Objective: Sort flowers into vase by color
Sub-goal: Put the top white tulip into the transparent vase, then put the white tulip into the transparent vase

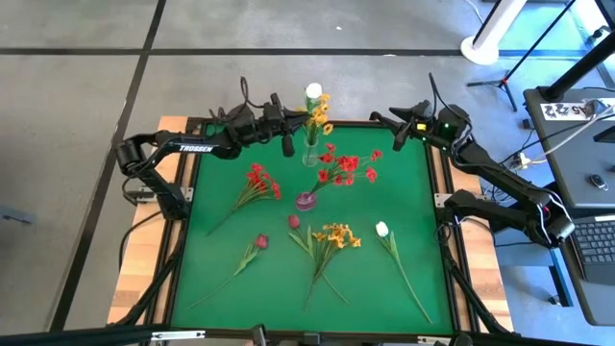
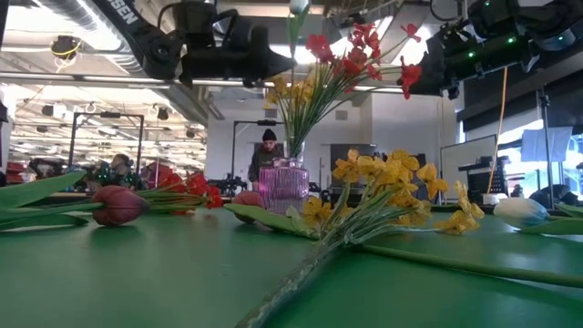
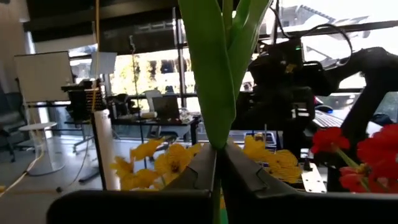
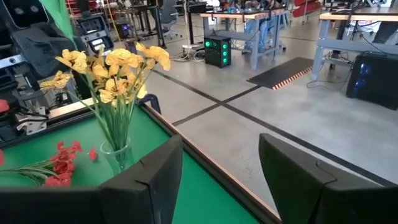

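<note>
Evidently the left gripper [image 3: 217,165], at the table's far edge, is clamped on a green stem [image 3: 214,68] held upright, its white bud [image 1: 313,91] topmost, probably so it can drop straight into a vase. Yellow flowers stand in the clear vase [image 1: 310,154] just right of it; red ones lean from the purple vase [image 1: 306,200] near the centre. Loose flowers [image 1: 329,237] lie across the green mat [image 1: 413,192], nearer side. Right gripper [image 4: 214,180] waits at the far right corner, jaws apart, nothing between them. Left arm reads "TROSSEN" [image 1: 195,147]; no other writing legible.
</note>
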You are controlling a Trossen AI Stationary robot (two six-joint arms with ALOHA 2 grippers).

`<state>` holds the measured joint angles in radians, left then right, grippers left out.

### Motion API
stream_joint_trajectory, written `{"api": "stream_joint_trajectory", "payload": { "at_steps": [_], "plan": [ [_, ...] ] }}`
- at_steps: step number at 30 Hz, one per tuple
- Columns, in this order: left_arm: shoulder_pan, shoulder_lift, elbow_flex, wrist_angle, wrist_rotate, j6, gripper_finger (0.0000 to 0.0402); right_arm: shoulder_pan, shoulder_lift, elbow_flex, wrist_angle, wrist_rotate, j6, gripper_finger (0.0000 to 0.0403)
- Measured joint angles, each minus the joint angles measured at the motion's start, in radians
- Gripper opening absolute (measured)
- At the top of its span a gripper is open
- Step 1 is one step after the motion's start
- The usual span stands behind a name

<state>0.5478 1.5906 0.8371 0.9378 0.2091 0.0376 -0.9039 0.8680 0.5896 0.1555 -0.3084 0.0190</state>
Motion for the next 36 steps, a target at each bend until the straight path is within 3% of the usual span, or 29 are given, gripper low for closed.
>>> {"api": "stream_joint_trajectory", "payload": {
  "at_steps": [4,18,25,36],
  "plan": [
    [-0.001,0.0,0.0,-0.021,-0.086,0.002,0.0039,0.0,0.0,0.0,0.0,0.0,0.002,0.0209],
    [-0.033,-0.034,0.0,-0.265,-0.226,0.005,0.0192,0.0,0.0,0.0,-0.001,0.0,0.003,0.0209],
    [-0.073,-0.238,0.0,-0.527,-0.388,0.078,0.0206,0.0,-0.025,-0.001,-0.045,0.008,0.003,0.0209],
    [-0.118,-0.537,0.0,-0.849,-0.512,0.071,0.0206,0.0,-0.14,0.03,-0.183,0.032,0.035,0.0209]
  ]
}}
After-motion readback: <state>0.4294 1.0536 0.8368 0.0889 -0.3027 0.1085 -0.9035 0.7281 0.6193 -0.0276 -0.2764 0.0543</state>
